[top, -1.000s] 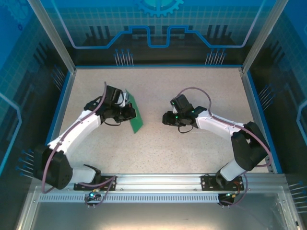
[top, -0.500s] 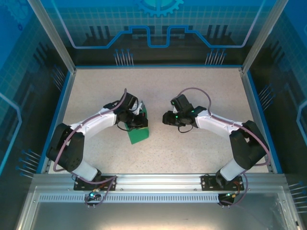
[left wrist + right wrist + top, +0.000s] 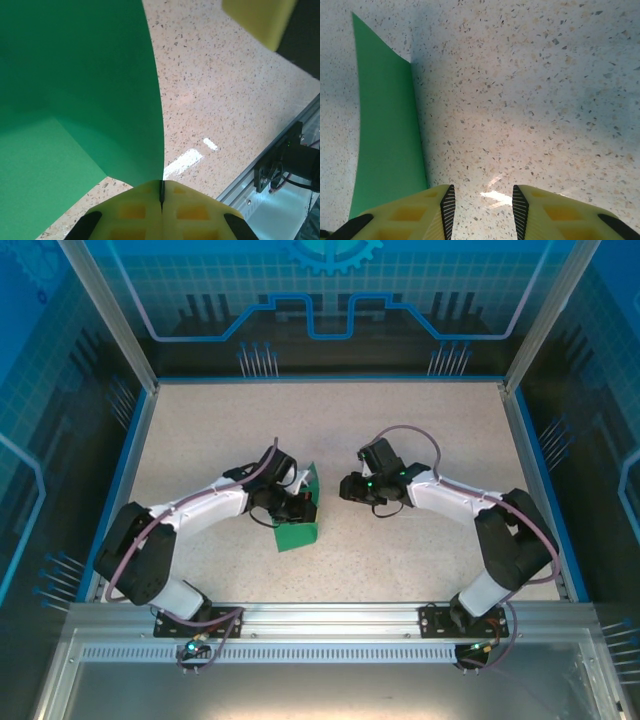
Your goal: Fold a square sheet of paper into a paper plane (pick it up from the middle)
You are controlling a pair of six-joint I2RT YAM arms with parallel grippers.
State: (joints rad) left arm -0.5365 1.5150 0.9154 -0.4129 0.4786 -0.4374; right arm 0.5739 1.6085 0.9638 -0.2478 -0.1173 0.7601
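Left gripper [image 3: 300, 506] has swung in toward the middle with the square sheet of paper [image 3: 297, 531] pinched tight in its jaws, the sheet fanning out ahead of them. Right gripper [image 3: 346, 488] waits nearby with jaws apart, so I'd guess folding starts soon.

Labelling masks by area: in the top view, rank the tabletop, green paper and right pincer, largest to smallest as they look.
1. The tabletop.
2-3. The green paper and right pincer look alike; the paper stands bent, partly behind the left pincer, so unranked.
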